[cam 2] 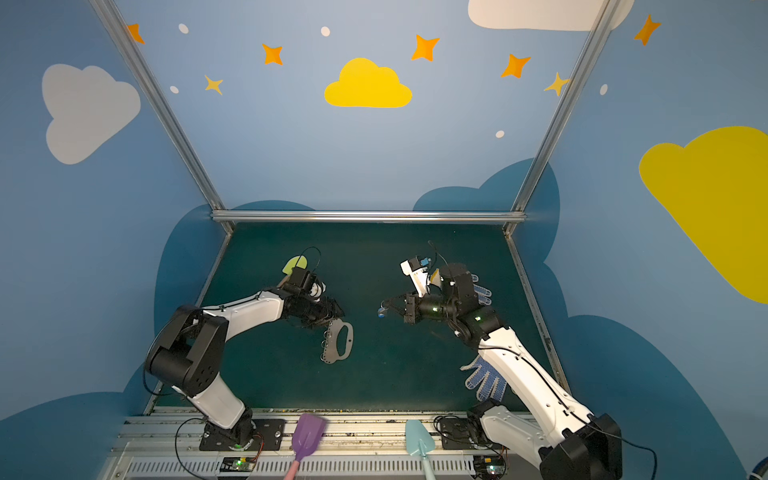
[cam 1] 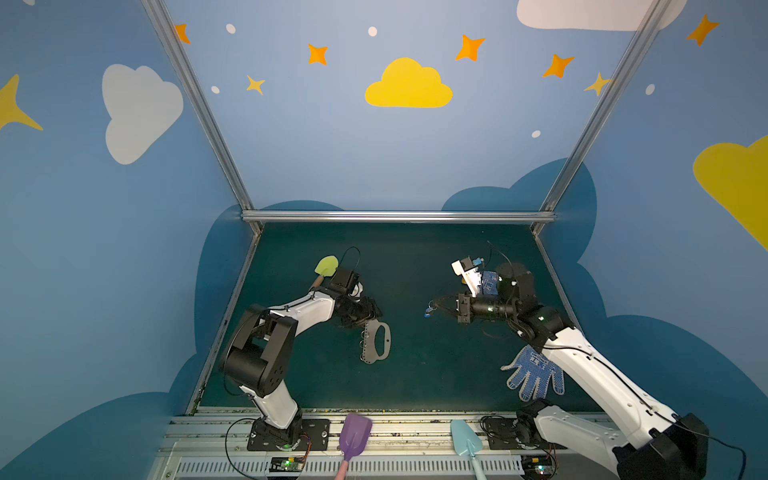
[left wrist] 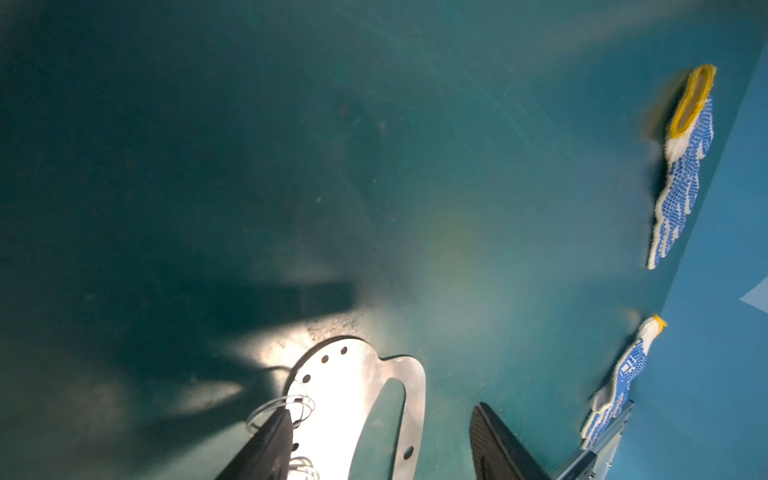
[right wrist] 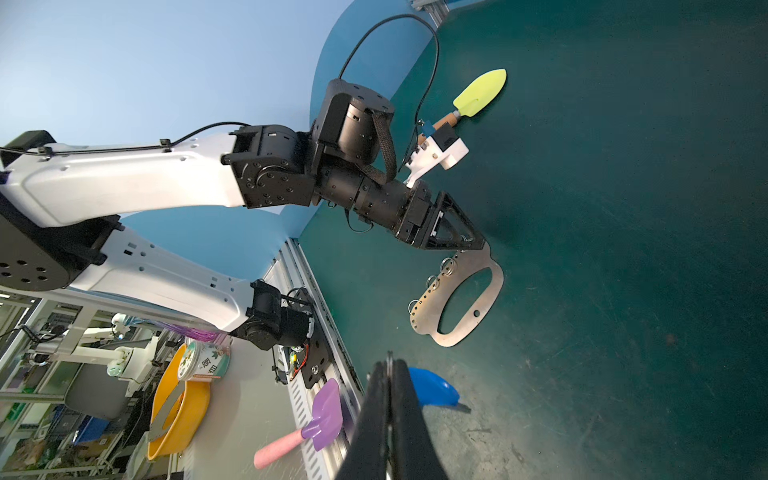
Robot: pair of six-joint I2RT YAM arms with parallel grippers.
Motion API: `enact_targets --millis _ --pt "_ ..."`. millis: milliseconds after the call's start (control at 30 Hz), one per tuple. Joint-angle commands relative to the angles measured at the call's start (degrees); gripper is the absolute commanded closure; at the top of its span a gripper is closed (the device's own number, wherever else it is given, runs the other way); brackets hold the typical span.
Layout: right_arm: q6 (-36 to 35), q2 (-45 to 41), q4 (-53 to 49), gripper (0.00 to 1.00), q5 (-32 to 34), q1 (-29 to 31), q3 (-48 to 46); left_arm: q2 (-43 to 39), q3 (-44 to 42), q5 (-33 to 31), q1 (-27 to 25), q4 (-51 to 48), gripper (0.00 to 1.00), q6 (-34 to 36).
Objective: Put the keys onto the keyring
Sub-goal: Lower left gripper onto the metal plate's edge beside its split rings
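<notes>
Left gripper [left wrist: 381, 408] spread open, keyring [cam 1: 370, 349] end straddled. Keyring laid flat on table [cam 1: 415, 374], left of centre in both top views. Right gripper [cam 1: 434, 309] clamped on keys [cam 1: 428, 312], right of centre, apart from keyring.

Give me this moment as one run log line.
left gripper: open over keyring | right gripper: shut on keys | keys apart from keyring

Glossy white shells over black cylindrical joints on left arm [cam 1: 307, 309] and right arm [cam 1: 590, 365]; black cables run along them; left gripper [right wrist: 471, 248] black, triangular-framed; screwed black base plates [cam 1: 318, 432] flank the purple scoop [cam 1: 355, 432].
</notes>
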Motion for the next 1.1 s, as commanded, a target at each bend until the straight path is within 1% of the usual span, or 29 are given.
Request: enact_targets --millis 0,67,167,233,367,500,533,600,667,800,833,933,1000,1067 --pt "-0.12 -1.64 0.8 1.0 -0.74 -0.25 -0.76 -2.03 -0.91 -4.26 0.12 -0.87 0.32 1.29" --pt "0.03 -1.6 0.74 1.0 -0.87 -0.25 -0.82 -4.51 -1.86 -6.64 0.25 -0.83 0.31 0.92" --pt "0.13 -1.54 0.86 1.0 -1.03 -0.3 -0.73 -8.03 -2.87 -6.53 0.5 0.65 0.31 0.93" --pt "0.45 -1.54 1.15 1.0 -1.31 -0.26 -0.78 -8.62 -2.15 -6.17 0.6 0.15 0.3 1.83" --pt "1.0 -1.62 2.03 1.0 -1.8 -0.26 -1.07 -4.74 0.8 -4.42 1.17 -1.79 0.29 3.41" --pt "1.33 -2.22 2.55 1.0 -2.02 -0.26 -1.5 -0.04 1.96 -3.23 1.28 -1.21 0.28 4.2" --pt "1.41 -2.4 2.64 1.0 -2.06 -0.26 -1.55 1.07 2.11 -2.1 1.41 -0.76 0.29 4.21" --pt "1.39 -2.83 2.41 1.0 -1.93 -0.26 -1.73 2.33 2.39 -0.16 1.47 -0.6 0.3 4.0" --pt "1.07 -3.32 1.74 1.0 -1.75 -0.26 -1.69 1.81 1.72 1.14 1.51 -0.66 0.31 3.52" --pt "0.84 -4.58 1.59 1.0 -0.75 -0.34 -2.66 -2.06 -2.1 2.26 1.48 0.83 0.43 2.24" --pt "0.84 -4.47 1.79 1.0 -0.84 -0.34 -2.75 -2.76 -2.5 2.28 1.43 0.66 0.47 2.14" --pt "0.97 -3.54 1.78 1.0 -1.13 -0.29 -2.51 -4.26 -3.87 3.37 1.39 1.47 0.56 1.69" --pt "1.07 -3.15 1.71 1.0 -1.41 -0.34 -2.2 -4.63 -3.91 2.06 1.26 0.59 0.56 1.39" --pt "1.19 -3.12 1.95 1.0 -1.57 -0.27 -2.11 -5.22 -4.28 0.83 1.22 0.35 0.53 1.3"
